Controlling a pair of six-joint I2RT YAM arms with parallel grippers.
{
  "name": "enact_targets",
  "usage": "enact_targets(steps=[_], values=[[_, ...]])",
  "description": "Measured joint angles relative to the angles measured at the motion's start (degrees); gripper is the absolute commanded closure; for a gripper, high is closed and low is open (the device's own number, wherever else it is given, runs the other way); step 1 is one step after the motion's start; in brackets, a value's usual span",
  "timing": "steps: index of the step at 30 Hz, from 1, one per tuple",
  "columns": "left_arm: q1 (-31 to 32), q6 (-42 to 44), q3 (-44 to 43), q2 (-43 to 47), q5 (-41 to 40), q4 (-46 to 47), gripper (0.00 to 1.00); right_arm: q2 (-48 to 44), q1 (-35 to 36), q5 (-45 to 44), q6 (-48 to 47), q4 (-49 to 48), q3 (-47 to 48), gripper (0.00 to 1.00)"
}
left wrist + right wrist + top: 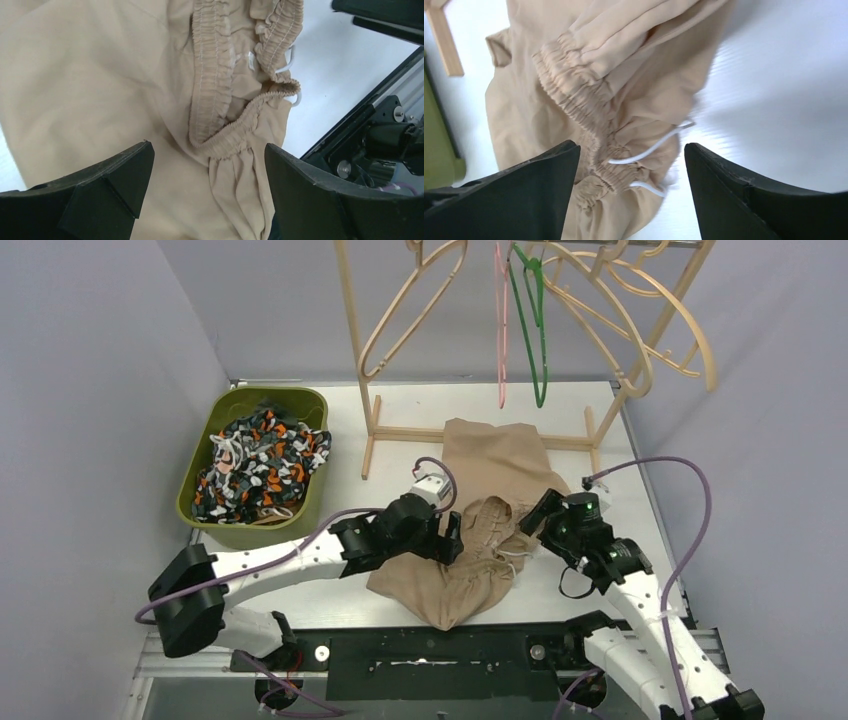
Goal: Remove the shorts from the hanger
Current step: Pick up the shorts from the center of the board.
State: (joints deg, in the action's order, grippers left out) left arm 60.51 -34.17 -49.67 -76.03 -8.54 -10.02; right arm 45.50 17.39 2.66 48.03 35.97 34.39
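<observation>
Top external view: the beige shorts [497, 465] lie crumpled at the centre of the white table [400, 430], off the hangers [420, 310] on the wooden rack [352, 320] in the upper part. The left gripper [452, 540] and the right gripper [537, 515] are over their gathered waist. At the left, an olive plastic bin [215, 420] holds camouflage shorts [262, 462].

Left wrist view: the black fingers stand wide apart and hold nothing. Below them is the ruffled elastic waistband [220, 142] and smooth soft cloth.

Right wrist view: the fingers are also spread and empty. A thin white drawstring [644, 150] comes out of the waistband onto the table.
</observation>
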Motion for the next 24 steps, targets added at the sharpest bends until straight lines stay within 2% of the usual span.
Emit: enact_targets(steps=[4, 13, 24], values=[[1.36, 2.67, -5.14, -6.21, -0.72, 1.42, 0.18, -5.75, -0.48, -7.61, 1.75, 5.88, 1.11, 0.17], [4.79, 8.35, -16.41, -20.13, -0.48, 3.76, 0.17, -17.03, -0.48, -20.39, 12.63, 16.37, 2.25, 0.14], [5.18, 9.27, -30.14, -41.7, -5.22, -0.15, 0.17, -21.29, -0.48, -21.77, 16.85, 18.95, 0.85, 0.14]])
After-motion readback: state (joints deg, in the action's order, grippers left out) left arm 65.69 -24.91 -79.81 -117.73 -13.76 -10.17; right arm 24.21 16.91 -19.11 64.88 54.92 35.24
